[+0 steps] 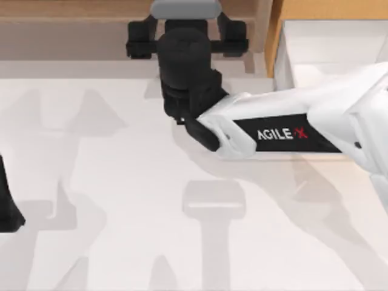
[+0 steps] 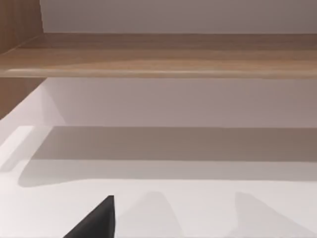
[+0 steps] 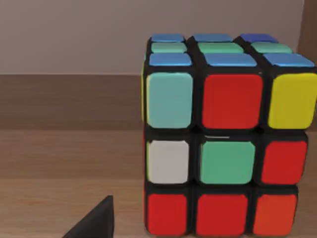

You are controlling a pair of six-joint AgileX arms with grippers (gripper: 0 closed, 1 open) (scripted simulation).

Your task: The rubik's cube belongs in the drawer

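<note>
The rubik's cube (image 3: pixel 225 144) stands on brown wood right in front of my right wrist camera, showing red, green, yellow, white and blue stickers. In the top view it is hidden under my right gripper (image 1: pixel 188 41), which reaches to the back middle of the table with its fingers spread wide and open. One dark fingertip (image 3: pixel 94 223) sits beside the cube without touching it. The drawer (image 1: pixel 276 36) is at the back right, pulled out, with its white interior (image 1: pixel 327 42) showing. My left gripper (image 1: pixel 7 206) is parked at the left edge, open.
A long brown wooden shelf (image 1: pixel 73 15) runs along the back of the table, with its board (image 2: pixel 158 54) facing the left wrist camera. My right arm's white forearm (image 1: pixel 285 130) crosses over the table's right half. The white tabletop (image 1: pixel 121 200) spreads out in front.
</note>
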